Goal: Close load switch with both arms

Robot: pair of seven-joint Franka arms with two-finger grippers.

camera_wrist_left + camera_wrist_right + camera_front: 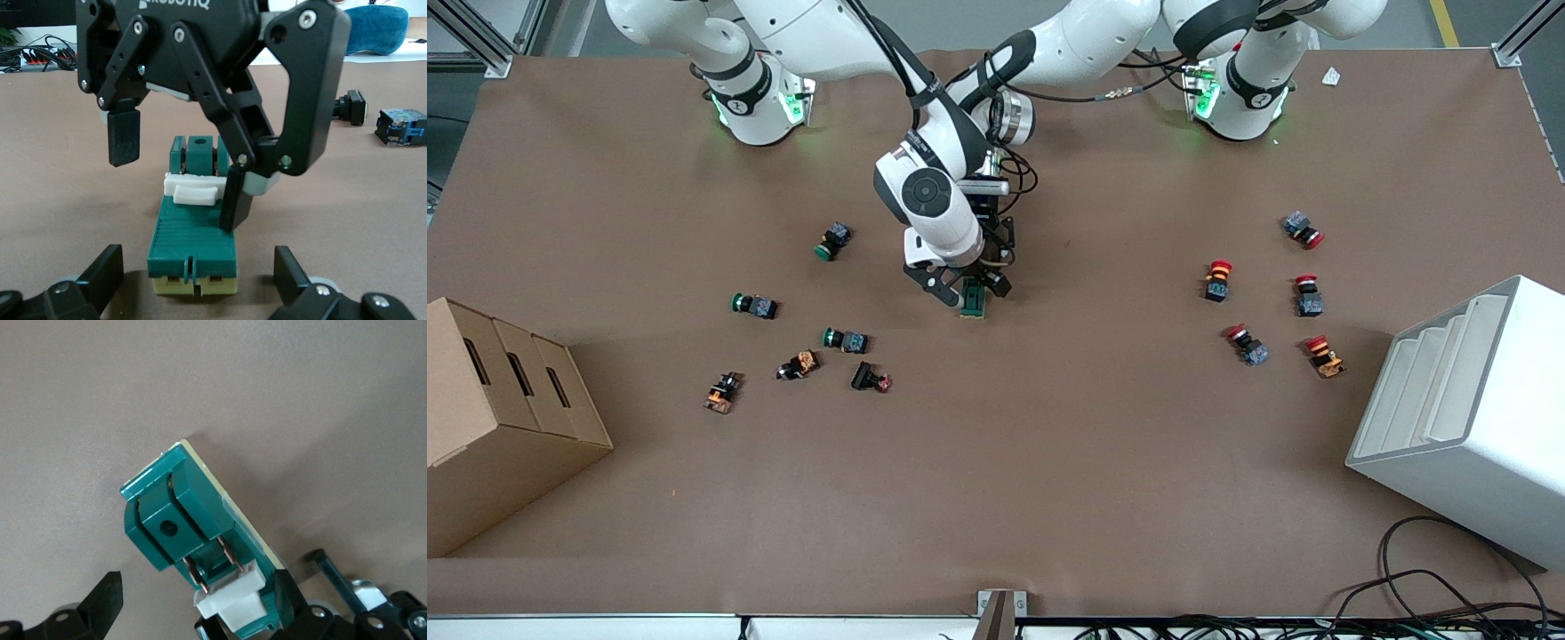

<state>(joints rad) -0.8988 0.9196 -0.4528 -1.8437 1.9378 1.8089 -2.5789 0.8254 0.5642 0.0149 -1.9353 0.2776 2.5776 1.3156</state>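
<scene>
The load switch (974, 304) lies flat at mid-table, a dark green block on a cream base with a white lever (193, 190) on top. My left gripper (200, 280) is low at one end of it, open, with a finger on either side and a gap to each. My right gripper (179, 170) comes down over the lever end, open. One of its fingers (233, 200) rests against the switch beside the lever and the other hangs free above the table. In the right wrist view the lever (233, 603) sits between my right gripper's (198, 600) fingers. In the front view both grippers, right (967, 289) and left (980, 274), crowd over the switch.
Several green-capped push buttons (751, 305) lie toward the right arm's end, near a cardboard box (498, 418). Several red-capped push buttons (1217, 279) lie toward the left arm's end, near a white rack (1467, 418). Two buttons (400, 127) show past the right gripper.
</scene>
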